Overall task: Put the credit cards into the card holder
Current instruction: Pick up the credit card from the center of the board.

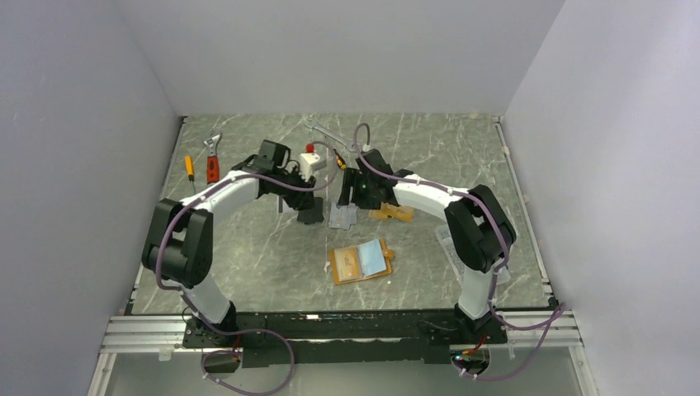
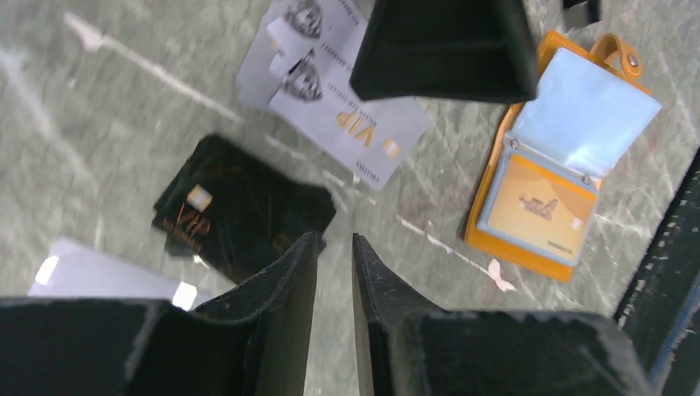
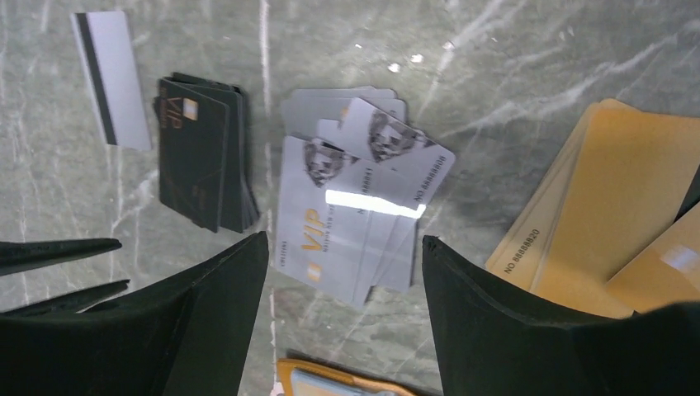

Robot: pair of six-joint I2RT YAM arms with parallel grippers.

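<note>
around the middle of the worktop (image 1: pixel 264 247) the right gripper (image 3: pixel 342 247) holds its fingers wide over the fanned silver credit cards (image 3: pixel 355 206), likely to pinch one, the left gripper (image 2: pixel 334 243) has fingers narrowly apart and empty, and the card holder (image 1: pixel 361 261) lies open nearer the near edge, pockets up for loading.

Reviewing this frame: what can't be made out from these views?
- Top view: silver cards too small to read or count.
- Left wrist: their print is blurred, and the top edge cuts them off.
- Right wrist: orange-tan cards cut by the right edge and a finger; black stack overlaps, count unclear; card holder only a sliver at the bottom edge.
</note>
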